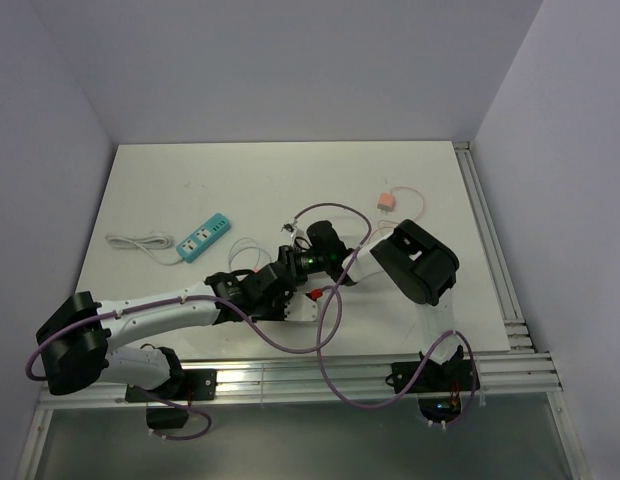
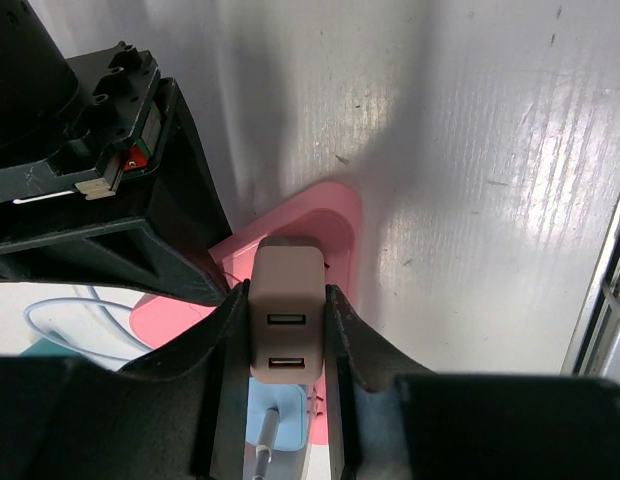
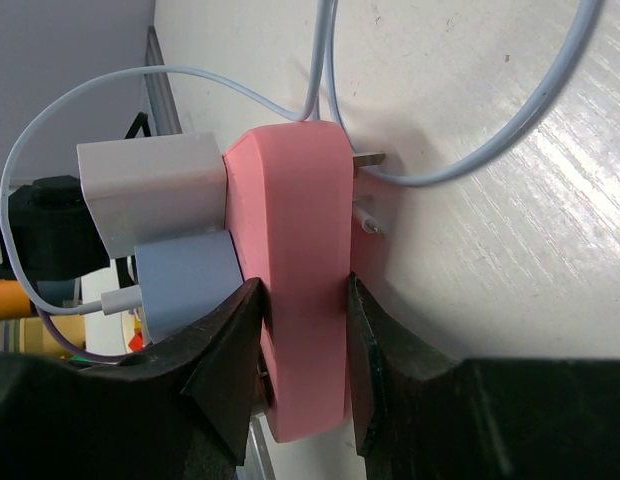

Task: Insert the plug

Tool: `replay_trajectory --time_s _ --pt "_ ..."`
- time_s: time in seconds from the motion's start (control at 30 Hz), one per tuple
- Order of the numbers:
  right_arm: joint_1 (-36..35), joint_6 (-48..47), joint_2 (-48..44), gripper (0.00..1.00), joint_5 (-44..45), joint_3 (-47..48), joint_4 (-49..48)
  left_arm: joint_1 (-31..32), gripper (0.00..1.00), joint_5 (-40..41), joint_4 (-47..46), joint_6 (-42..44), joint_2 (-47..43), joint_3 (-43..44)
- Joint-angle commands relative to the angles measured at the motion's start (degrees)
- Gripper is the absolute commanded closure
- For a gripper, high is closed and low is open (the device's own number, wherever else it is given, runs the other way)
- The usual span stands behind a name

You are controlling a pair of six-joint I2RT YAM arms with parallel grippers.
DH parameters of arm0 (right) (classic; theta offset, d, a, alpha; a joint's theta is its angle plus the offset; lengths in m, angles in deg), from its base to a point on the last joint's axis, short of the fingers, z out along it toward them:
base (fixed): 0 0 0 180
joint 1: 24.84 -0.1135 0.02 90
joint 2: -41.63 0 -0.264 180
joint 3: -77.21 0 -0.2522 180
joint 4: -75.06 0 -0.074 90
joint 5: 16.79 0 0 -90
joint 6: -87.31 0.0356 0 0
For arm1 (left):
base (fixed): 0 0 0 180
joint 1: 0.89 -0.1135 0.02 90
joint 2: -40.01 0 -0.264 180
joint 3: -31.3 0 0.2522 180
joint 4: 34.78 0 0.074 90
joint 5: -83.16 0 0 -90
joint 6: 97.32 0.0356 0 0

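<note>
While the right gripper clamps the pink adapter at lower centre, the left gripper pinches the white charger touching it.

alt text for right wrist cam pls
The right gripper is shut on a pink plastic adapter block over the white table. A pale boxy charger and a light-blue plug with a white cable sit against its left face; metal prongs jut from its right.
</note>
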State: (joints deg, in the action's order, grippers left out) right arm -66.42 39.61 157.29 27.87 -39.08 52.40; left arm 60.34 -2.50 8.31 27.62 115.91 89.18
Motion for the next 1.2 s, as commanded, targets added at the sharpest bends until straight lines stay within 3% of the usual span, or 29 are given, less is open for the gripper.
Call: replay_trajectory --time_s 0.0,0.37,0.43,0.5,0.6,0.83,0.87,0.9,0.93,1.0,1.17 --pt "-2.54 -1.0 -0.78 1.0 -2.03 0.49 2.94 -1.46 1.0 -7.77 3.99 1.62 8.21 -6.06" --pt "-2.54 -0.91 -0.78 1.0 -2.73 0.58 1.8 -1.64 0.99 -8.64 6.01 0.66 6.28 -2.28" --pt "-2.54 -0.82 -0.78 1.0 -2.47 0.58 1.88 -1.82 0.87 -8.56 6.8 0.4 6.28 -1.67" --pt "-2.54 -0.91 -0.87 1.0 -2.47 0.41 1.71 -1.82 0.63 -8.21 6.63 0.04 5.84 -1.67" --pt "-2.54 -1.17 -1.05 1.0 -2.38 0.41 1.88 -2.08 0.49 -7.68 6.28 -0.48 4.96 -1.84" --pt "-2.54 -1.52 -1.14 1.0 -2.21 0.58 2.41 -2.43 0.39 -7.33 6.01 -0.75 1.8 -1.93" --pt "-2.54 -1.52 -1.13 1.0 -2.29 0.58 2.41 -2.43 0.33 -6.89 5.92 -0.75 1.01 -1.84" --pt "-2.63 -1.61 -1.13 1.0 -2.12 0.67 2.5 -2.43 0.2 -6.54 6.01 -0.75 0.48 -1.76" --pt "-2.54 -1.61 -1.13 1.0 -2.03 0.67 2.59 -2.43 0.18 -6.27 6.36 -0.75 0.04 -1.49" --pt "-2.54 -1.78 -1.13 1.0 -2.03 0.93 3.03 -2.35 0.01 -5.92 6.36 -0.66 -1.45 -0.53" --pt "-2.54 -1.7 -0.87 1.0 -1.5 1.55 3.81 -1.91 0.01 -4.69 3.3 -1.54 -7.06 0.79"
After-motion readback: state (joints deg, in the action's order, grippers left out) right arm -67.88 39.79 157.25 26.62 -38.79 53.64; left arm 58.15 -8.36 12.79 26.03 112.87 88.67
